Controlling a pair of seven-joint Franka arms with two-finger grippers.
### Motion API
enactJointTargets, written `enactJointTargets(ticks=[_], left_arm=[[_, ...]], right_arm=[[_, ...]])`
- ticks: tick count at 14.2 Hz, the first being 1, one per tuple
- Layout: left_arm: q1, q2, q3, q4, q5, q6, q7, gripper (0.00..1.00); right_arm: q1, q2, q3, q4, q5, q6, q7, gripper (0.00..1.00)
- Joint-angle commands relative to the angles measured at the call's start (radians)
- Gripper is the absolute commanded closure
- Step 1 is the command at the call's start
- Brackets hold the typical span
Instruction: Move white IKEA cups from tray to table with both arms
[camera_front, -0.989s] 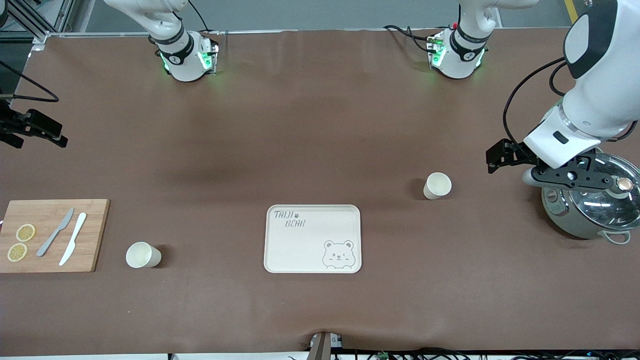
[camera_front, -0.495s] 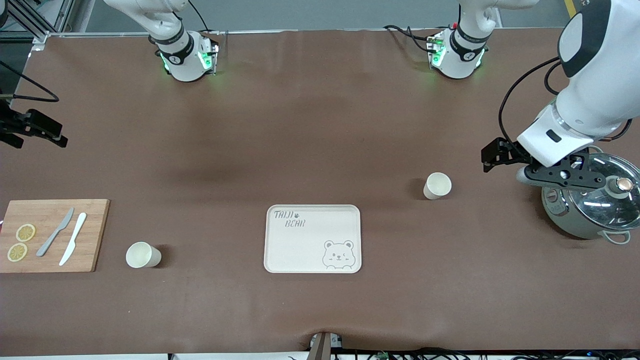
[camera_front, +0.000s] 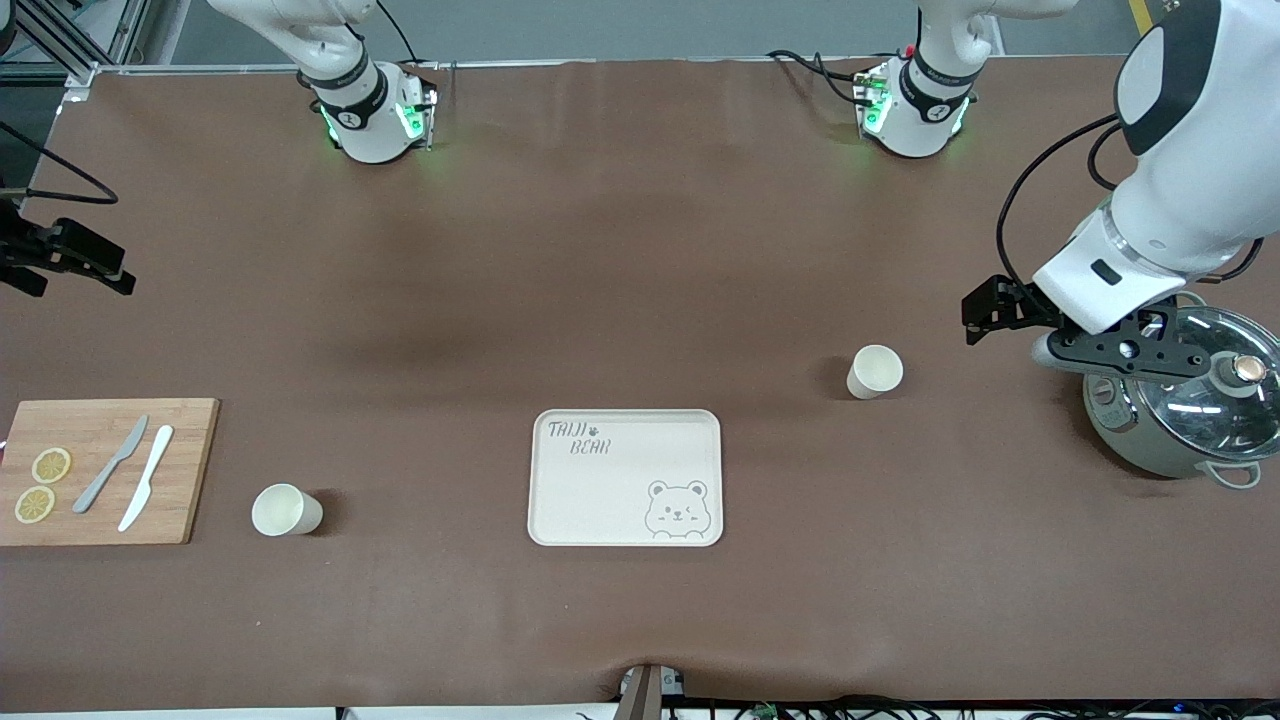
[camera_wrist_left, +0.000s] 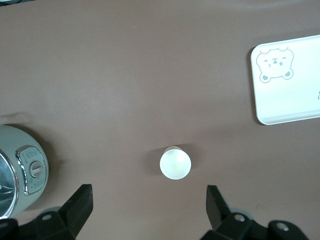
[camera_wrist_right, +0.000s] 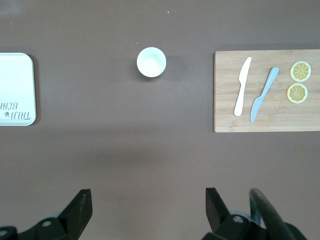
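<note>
Two white IKEA cups stand upright on the brown table. One cup (camera_front: 875, 372) (camera_wrist_left: 175, 163) is toward the left arm's end, a little farther from the front camera than the bear-printed tray (camera_front: 625, 425) (camera_wrist_left: 285, 107). The other cup (camera_front: 285, 510) (camera_wrist_right: 151, 61) sits toward the right arm's end, between the tray (camera_wrist_right: 17, 112) and the cutting board. My left gripper (camera_front: 990, 308) (camera_wrist_left: 148, 205) hangs open and empty in the air between the first cup and the pot. My right gripper (camera_front: 105, 268) (camera_wrist_right: 148, 207) hangs open and empty high over bare table at the right arm's end.
A wooden cutting board (camera_front: 185, 470) (camera_wrist_right: 225, 90) carries a grey knife (camera_front: 110, 465), a white knife (camera_front: 146, 477) and two lemon slices (camera_front: 50, 465). A grey-green pot with a glass lid (camera_front: 1190, 420) (camera_wrist_left: 22, 172) stands at the left arm's end, under the left wrist.
The left arm has shifted slightly toward the nearby cup and then held. The right arm, the cups and the tray have not moved.
</note>
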Motion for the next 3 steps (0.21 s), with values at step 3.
enactJointTargets(ticks=[3], left_arm=[[0.003, 0.006, 0.0, 0.009, -0.018, -0.008, 0.016, 0.0]], right_arm=[[0.002, -0.023, 0.003, -0.013, -0.016, 0.002, -0.007, 0.0]])
